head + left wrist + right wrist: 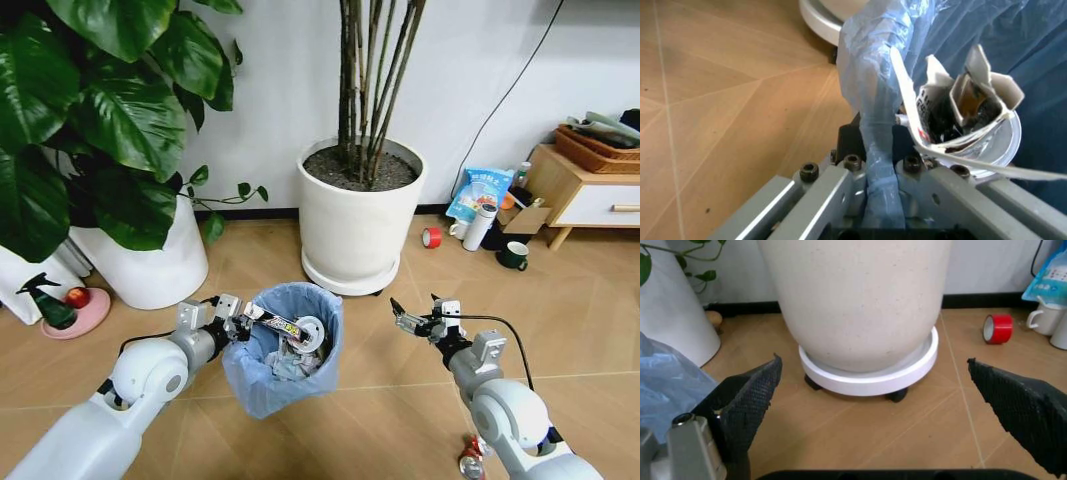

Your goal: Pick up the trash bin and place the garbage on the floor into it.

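The trash bin, lined with a crinkly light blue bag, stands between my arms in the head view. My left gripper is shut on its near-left rim, and in the left wrist view the bag-covered rim sits pinched between the fingers. Garbage lies inside: a white round lid, a torn wrapper and crumpled paper. My right gripper hangs open and empty right of the bin, above the floor. A small red-silver can lies on the floor beside my right arm.
A large white planter on a wheeled saucer stands just behind the bin. Another white planter is at the left. A red tape roll, mugs, a white bottle and a wooden cabinet are at the back right.
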Motion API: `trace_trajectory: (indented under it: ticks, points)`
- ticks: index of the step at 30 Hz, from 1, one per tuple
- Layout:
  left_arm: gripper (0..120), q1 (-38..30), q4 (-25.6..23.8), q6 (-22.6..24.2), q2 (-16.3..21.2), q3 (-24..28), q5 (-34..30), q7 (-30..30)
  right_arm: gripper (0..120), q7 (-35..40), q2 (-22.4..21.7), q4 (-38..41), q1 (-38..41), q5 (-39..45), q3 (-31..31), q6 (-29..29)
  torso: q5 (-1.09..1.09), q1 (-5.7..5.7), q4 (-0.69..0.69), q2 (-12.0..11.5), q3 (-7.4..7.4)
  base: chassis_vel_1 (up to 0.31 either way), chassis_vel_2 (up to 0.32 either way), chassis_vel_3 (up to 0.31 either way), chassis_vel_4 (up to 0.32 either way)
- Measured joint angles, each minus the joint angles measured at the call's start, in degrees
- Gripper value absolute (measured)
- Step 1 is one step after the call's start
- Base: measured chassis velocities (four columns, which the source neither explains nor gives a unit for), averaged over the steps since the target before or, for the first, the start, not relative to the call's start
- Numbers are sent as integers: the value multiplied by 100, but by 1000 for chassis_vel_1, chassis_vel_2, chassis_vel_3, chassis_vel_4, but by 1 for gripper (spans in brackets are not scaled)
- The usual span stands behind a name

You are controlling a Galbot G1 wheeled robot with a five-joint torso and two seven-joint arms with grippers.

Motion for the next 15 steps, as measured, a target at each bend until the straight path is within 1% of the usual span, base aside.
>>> trace_trajectory:
  ticks: [6,7,9,10,11,13,14,15]
  points:
    - [0,28,-29,-1,3,-11,12,1,100,60,43,-38,-32,-45,-20,42,1,0,1,0,0,-97,-109,116,120]
    - [0,35,-32,-1,-3,-11,18,2,100,65,23,-58,-91,-77,44,-12,6,0,1,0,0,-103,-97,111,85]
    - [0,37,-33,-1,-9,-11,30,6,100,6,-28,-76,-173,-125,137,-47,6,0,0,0,0,-103,-74,87,85]
    - [0,37,-33,-2,-24,-10,46,20,100,-189,-104,-129,-295,-221,276,-19,-1,0,0,0,0,-50,-51,3,34]
    - [0,37,-33,-2,-24,-10,46,20,100,-189,-104,-129,-295,-221,276,-19,-1,0,0,0,0,-50,-51,3,34]
    - [0,36,-33,-3,-58,-7,61,30,100,-831,-211,-283,-506,-434,579,156,3,0,-2,0,0,0,0,0,0]
    - [0,35,-30,-3,-80,-3,69,35,100,-1226,-268,-446,-593,-573,779,325,-1,0,-1,0,0,0,0,0,0]
    - [0,35,-28,-3,-97,5,76,42,100,-1359,-293,-594,-609,-638,865,425,-2,0,-1,0,0,0,0,0,0]
